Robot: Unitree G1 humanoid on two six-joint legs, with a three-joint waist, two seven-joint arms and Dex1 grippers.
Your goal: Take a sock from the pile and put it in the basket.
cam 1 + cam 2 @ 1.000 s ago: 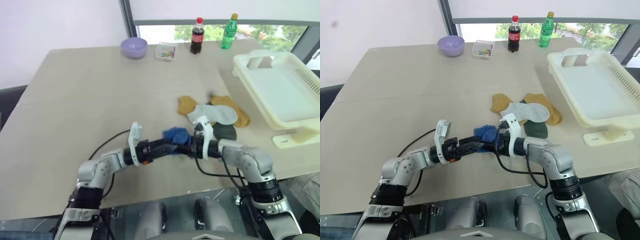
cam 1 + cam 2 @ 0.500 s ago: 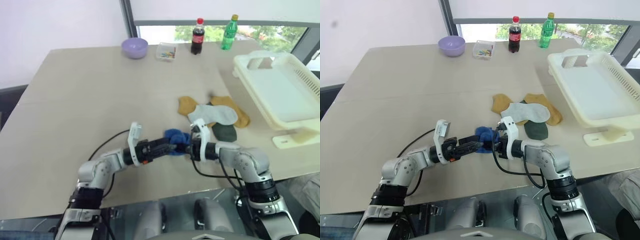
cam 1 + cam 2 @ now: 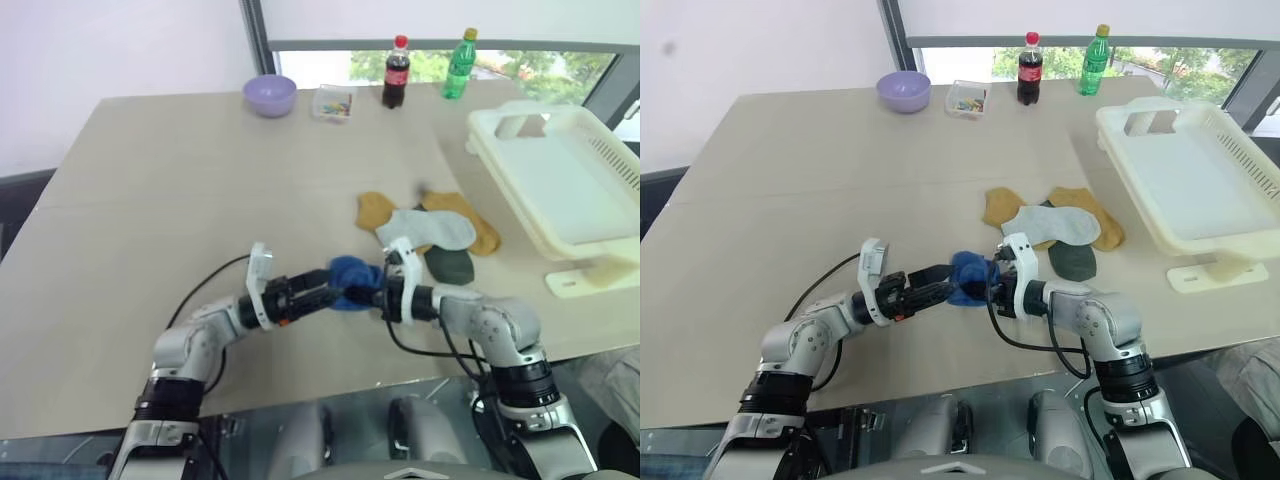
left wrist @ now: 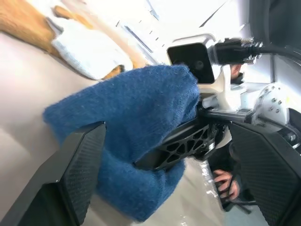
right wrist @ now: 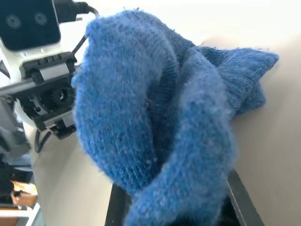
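Socks are the whole matter here: a bunched blue knitted sock [image 3: 968, 279] sits pinched in the right gripper [image 3: 990, 285], whose black fingers are nearly closed on the fabric, as the right wrist view shows with wool spilling over them. The left gripper [image 3: 322, 296] faces it from the other side with its fingers spread wide, one on each flank of the sock in the left wrist view, gripping nothing. The sock is at the near middle of the beige tabletop [image 3: 180, 180], just beside the loose pile of mustard-yellow, pale grey and dark green socks [image 3: 428, 232], and well apart from the large cream-white slotted plastic basket [image 3: 600, 240] at the table's right edge.

By its look the sock is light, soft and limp. It will sag and fold wherever it hangs free, and it will not slip easily, since knit catches on the finger pads. A pinch through a thick fold of the bunched middle seems safest; a hold on a thin edge or on the toe would likely let it trail and snag the basket rim.
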